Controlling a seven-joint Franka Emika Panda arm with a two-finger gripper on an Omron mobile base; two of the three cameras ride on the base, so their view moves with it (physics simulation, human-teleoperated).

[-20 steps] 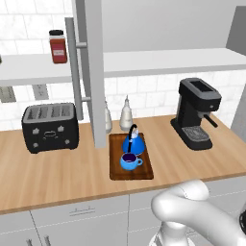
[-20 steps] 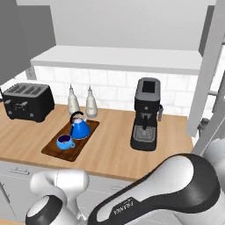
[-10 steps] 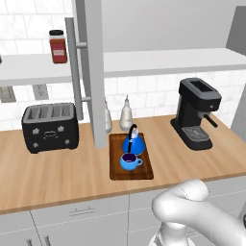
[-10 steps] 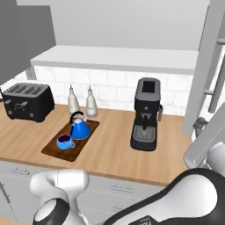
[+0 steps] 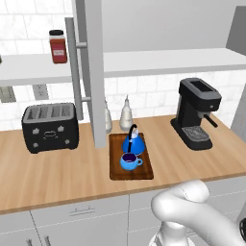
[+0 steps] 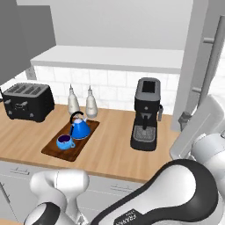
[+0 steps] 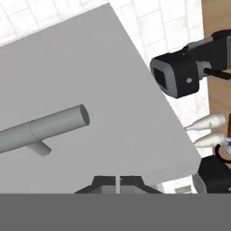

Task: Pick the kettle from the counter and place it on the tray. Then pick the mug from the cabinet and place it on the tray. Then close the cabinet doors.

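Facing a grey cabinet door [image 7: 90, 85], the tool [image 7: 118, 180] is seen with its tips pressed together, nothing gripped. The kettle [image 5: 133, 142] and mug [image 5: 129, 161] are placed on the tray [image 5: 144, 170] on the worktop [image 5: 57, 170], kettle behind mug.

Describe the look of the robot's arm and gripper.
The arm is glossy white with rounded, bulbous links and dark grey joint sections; white FRANKA lettering runs along one link. The gripper shows two small dark, angular finger tips. No cables show.
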